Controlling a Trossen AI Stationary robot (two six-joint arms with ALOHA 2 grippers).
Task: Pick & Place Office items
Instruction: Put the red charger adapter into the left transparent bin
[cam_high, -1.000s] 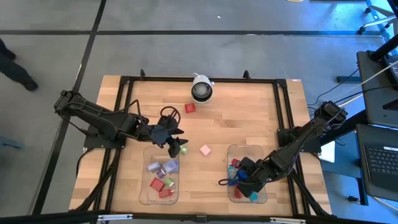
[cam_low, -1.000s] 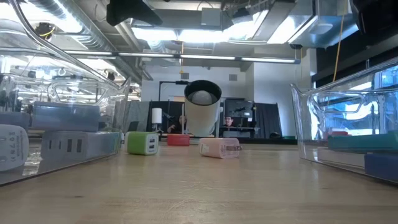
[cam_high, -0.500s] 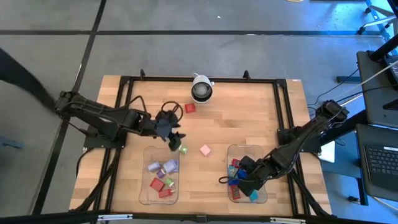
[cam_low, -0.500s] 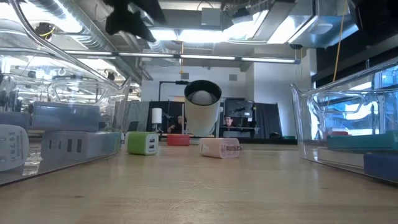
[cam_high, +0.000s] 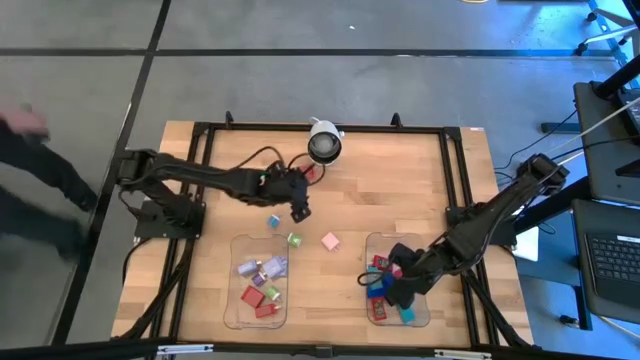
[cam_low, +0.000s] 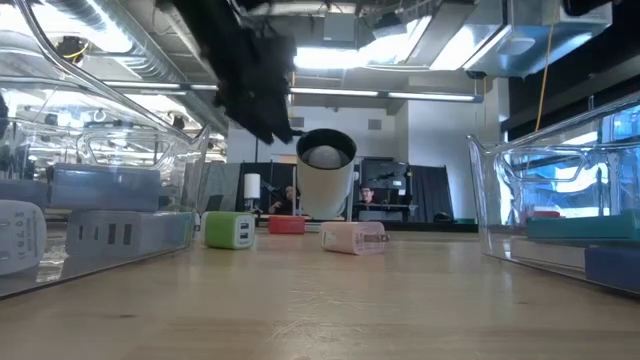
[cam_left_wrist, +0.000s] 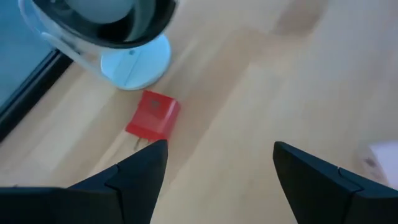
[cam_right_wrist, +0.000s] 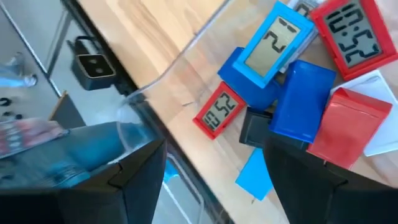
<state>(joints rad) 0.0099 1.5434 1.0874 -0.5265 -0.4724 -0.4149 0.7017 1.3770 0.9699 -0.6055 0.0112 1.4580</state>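
Note:
My left gripper (cam_high: 298, 207) hangs open above the table's middle, touching nothing, a little short of a red block (cam_left_wrist: 153, 115) that lies on the wood beside the camera dome (cam_high: 323, 145). The low view shows this gripper (cam_low: 262, 105) well above the table. Loose on the wood lie a small blue item (cam_high: 273, 221), a green block (cam_high: 294, 239) and a pink block (cam_high: 329, 241). My right gripper (cam_high: 396, 290) is open over the right tray (cam_high: 425, 318), above blue and red items (cam_right_wrist: 283, 68) lying inside it, and touches none of them.
The left tray (cam_high: 233, 318) holds lilac, red and green items. A black frame (cam_high: 205, 128) runs around the tabletop. Bare wood lies between the two trays and to the right of the dome. A person moves at the far left, off the table (cam_high: 40, 170).
My left gripper has swung from over the green block by the left tray toward the table's far edge and right, toward the red block and the dome, with the arm stretching out. The green, pink and red blocks have stayed where they were.

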